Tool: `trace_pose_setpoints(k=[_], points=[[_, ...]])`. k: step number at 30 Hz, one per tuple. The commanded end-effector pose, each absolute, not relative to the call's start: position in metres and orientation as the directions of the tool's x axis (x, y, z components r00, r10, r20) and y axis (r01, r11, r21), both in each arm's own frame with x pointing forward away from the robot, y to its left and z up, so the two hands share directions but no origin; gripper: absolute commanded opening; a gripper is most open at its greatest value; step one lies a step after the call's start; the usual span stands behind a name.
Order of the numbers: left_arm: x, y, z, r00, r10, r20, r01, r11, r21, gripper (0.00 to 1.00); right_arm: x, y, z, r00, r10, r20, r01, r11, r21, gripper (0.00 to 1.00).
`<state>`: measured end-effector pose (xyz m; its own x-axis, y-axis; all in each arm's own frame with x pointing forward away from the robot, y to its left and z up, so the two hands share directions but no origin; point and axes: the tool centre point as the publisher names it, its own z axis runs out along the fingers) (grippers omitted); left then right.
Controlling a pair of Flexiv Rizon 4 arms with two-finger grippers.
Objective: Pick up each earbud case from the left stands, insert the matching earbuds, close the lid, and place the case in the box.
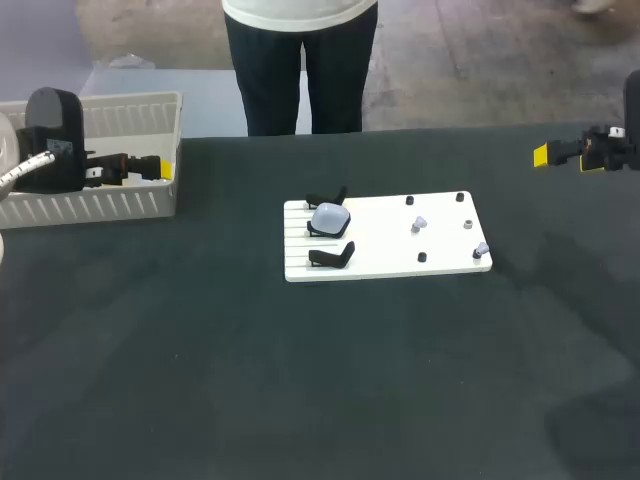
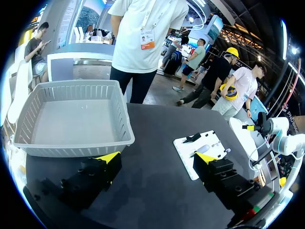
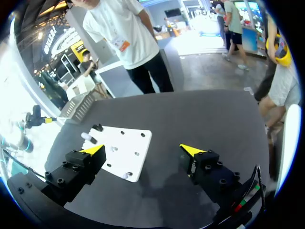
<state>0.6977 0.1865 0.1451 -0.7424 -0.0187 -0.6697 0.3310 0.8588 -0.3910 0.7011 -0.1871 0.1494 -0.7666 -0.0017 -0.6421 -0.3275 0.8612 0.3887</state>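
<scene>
Presently, the box (image 1: 100,205) sits at the table's (image 1: 300,400) left edge. The left tool (image 2: 156,160) hovers at its rim, spread wide and empty, apparently parked by the drop-off. At centre, the white board (image 1: 440,262) carries one earbud case (image 1: 329,218) on its left stands (image 1: 330,257), with earbuds (image 1: 419,224) on pegs alongside, within reach. Far right, the right tool (image 3: 142,151) hangs wide and empty, well apart.

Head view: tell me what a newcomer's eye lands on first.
The white flat board at the middle of the dark table stands out, with a pale rounded earbud case among the black stands at its left end. A grey slatted plastic basket sits at the far left corner, the left gripper by its right end.
</scene>
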Motion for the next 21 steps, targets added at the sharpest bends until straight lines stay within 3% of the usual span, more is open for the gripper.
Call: trace_pose_setpoints(k=[1,13,17,21], points=[[0.6983,0.1847,0.1470,-0.748,-0.016,-0.664,0.324,0.863,-0.386,1.00,0.7006,-0.1860,0.1499,-0.767,-0.001,-0.642,-0.324,0.864,0.386,1.00],[0.6983,0.1847,0.1470,-0.748,-0.016,-0.664,0.324,0.863,-0.386,1.00,0.7006,-0.1860,0.1499,-0.767,-0.001,-0.642,-0.324,0.864,0.386,1.00],[0.7033,0.1836,0.1454,-0.529,0.072,-0.846,0.695,0.609,-0.383,1.00,0.7006,-0.1860,0.1499,-0.767,-0.001,-0.642,-0.324,0.864,0.386,1.00],[0.7059,0.1826,0.1408,-0.315,0.148,-0.937,0.875,0.427,-0.226,1.00,0.7006,-0.1860,0.1499,-0.767,-0.001,-0.642,-0.324,0.864,0.386,1.00]])
